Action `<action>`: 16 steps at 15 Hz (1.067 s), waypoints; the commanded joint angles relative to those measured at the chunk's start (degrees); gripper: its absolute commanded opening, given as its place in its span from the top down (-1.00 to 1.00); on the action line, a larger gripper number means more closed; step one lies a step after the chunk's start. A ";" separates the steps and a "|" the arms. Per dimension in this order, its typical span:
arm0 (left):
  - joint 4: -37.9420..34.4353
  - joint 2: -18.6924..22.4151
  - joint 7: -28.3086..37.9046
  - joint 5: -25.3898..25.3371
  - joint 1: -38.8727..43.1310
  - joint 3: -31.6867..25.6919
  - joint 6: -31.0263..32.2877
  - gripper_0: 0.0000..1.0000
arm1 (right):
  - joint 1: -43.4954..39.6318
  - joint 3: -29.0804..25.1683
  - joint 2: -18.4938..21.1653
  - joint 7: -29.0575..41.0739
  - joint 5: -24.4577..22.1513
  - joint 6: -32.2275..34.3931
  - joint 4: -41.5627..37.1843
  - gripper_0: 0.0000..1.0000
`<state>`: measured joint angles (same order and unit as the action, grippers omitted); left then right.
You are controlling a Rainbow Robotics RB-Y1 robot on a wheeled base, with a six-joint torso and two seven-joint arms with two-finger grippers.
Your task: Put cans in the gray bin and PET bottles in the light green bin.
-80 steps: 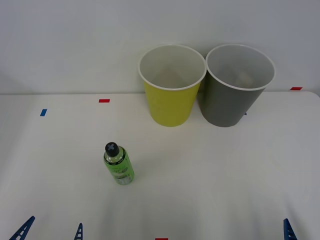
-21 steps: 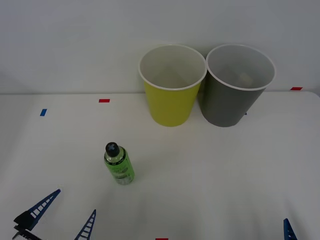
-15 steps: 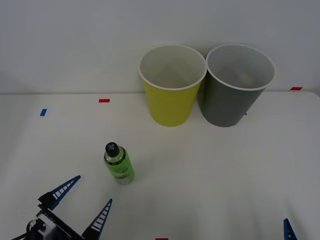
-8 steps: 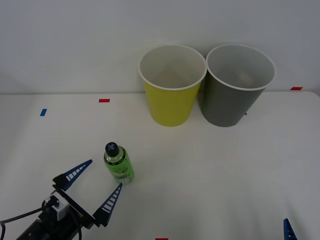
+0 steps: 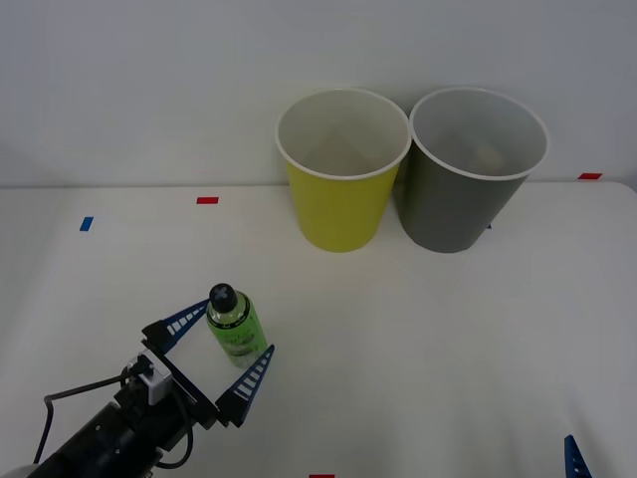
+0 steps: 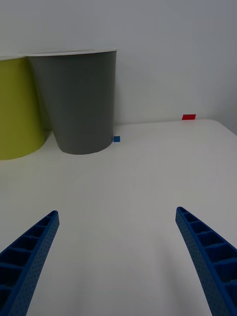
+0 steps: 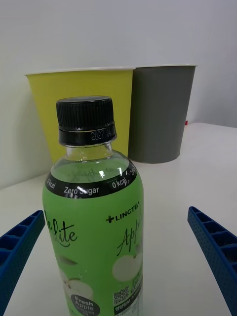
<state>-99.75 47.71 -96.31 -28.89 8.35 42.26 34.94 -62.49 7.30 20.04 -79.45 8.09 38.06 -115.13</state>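
Note:
A small clear PET bottle point(image 5: 236, 334) point(image 7: 94, 222) with a bright green label and black cap stands upright on the white table. My left gripper point(image 5: 227, 344) point(image 7: 118, 266) is open, with one blue finger on each side of the bottle and not touching it. At the back of the table the light green bin point(image 5: 341, 169) point(image 7: 84, 111) and the gray bin point(image 5: 472, 171) point(image 6: 79, 98) point(image 7: 160, 116) stand side by side. My right gripper point(image 6: 118, 261) is open over bare table at the front right, and one fingertip point(image 5: 572, 458) shows in the front view.
Small red tape marks point(image 5: 207, 200) and a blue one point(image 5: 87, 224) lie on the white table point(image 5: 418, 339). A pale wall rises right behind the bins. A faint object lies inside the gray bin.
My left gripper has come up from the front left corner toward the bottle and now straddles it. The right arm and the bottle have not moved.

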 commanded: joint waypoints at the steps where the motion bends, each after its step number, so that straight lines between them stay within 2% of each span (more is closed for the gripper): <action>1: 0.00 -0.60 -0.10 -0.46 -1.49 0.10 -1.72 -1.00 | 0.00 0.00 0.00 0.00 0.00 0.00 0.00 -0.60; 4: 0.00 -2.19 -0.19 -0.55 -2.54 0.10 -3.47 -1.00 | 0.00 0.00 0.00 0.00 0.00 0.00 0.00 -0.60; 8: 0.96 -2.27 -0.19 -0.81 -3.86 0.10 -3.82 -1.00 | 0.00 0.00 0.00 0.00 0.00 0.00 0.00 -0.60; 9: 1.31 -2.27 -0.19 -0.90 -4.21 0.10 -3.91 -0.36 | 0.00 0.00 0.00 0.00 0.00 0.00 0.00 -0.60; 10: 1.40 -2.27 -0.28 -0.90 -4.48 0.10 -3.91 0.99 | 0.00 0.00 0.00 0.00 0.00 0.00 0.00 -0.59; 16: 1.58 -2.36 -0.72 -0.73 -4.48 0.19 -3.91 1.00 | 0.00 0.00 0.00 0.00 0.00 0.00 0.00 -0.60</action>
<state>-98.32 45.35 -96.99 -29.65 3.87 42.38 31.02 -62.49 7.30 20.04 -79.45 8.09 38.06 -115.13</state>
